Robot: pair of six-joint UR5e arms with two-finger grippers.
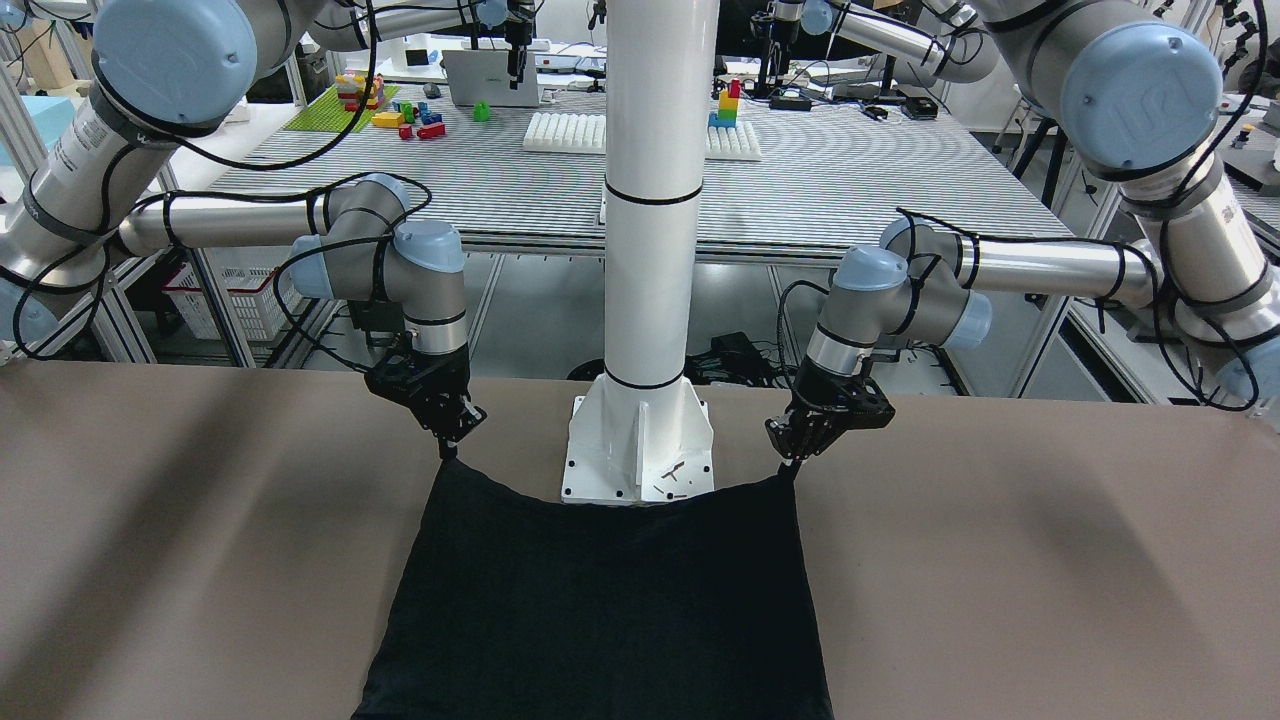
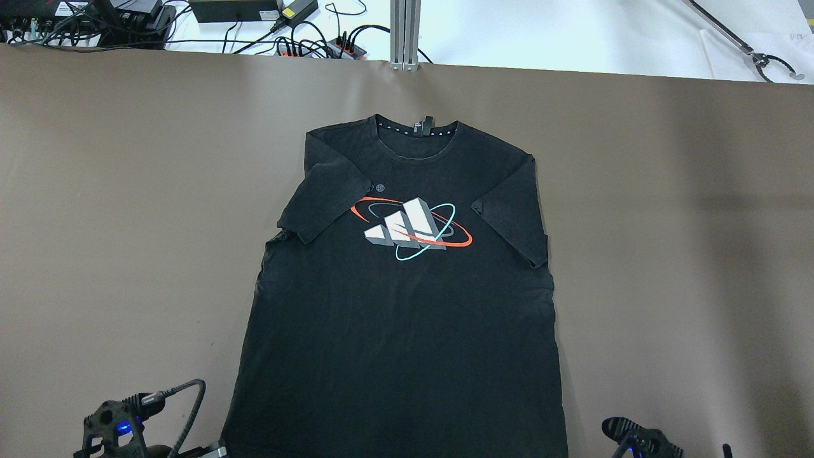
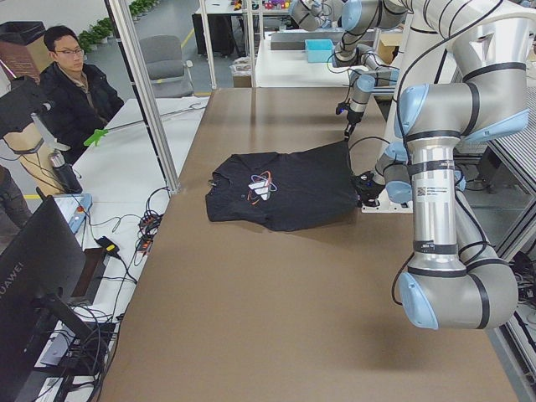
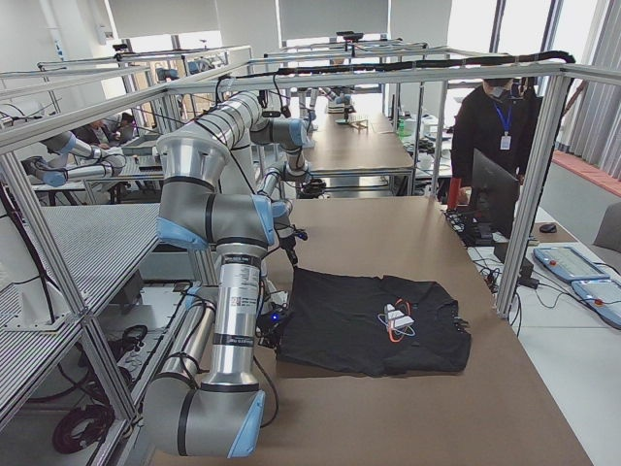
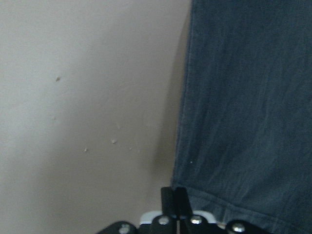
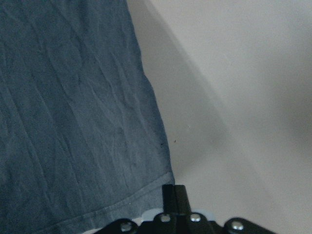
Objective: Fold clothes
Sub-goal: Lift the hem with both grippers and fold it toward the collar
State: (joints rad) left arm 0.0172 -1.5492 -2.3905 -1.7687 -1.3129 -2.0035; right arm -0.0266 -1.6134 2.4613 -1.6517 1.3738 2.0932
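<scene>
The shirt (image 2: 400, 305) lies print up, collar away from me. My left gripper (image 1: 790, 462) and right gripper (image 1: 447, 448) are each clamped tight on 1 hem corner, holding it raised; the hem sags over the base plate (image 1: 600, 472). Brown table (image 2: 127, 191) spreads wide on both sides.

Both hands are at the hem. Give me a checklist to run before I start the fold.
1. Left hand shut on T-shirt hem corner: ok.
2. Right hand shut on the other hem corner: ok.
3. Both corners lifted to similar height: ok.
4. Body flat on table, print facing up: ok.
5. Sagging hem clear of the post's base plate: cannot tell.
</scene>
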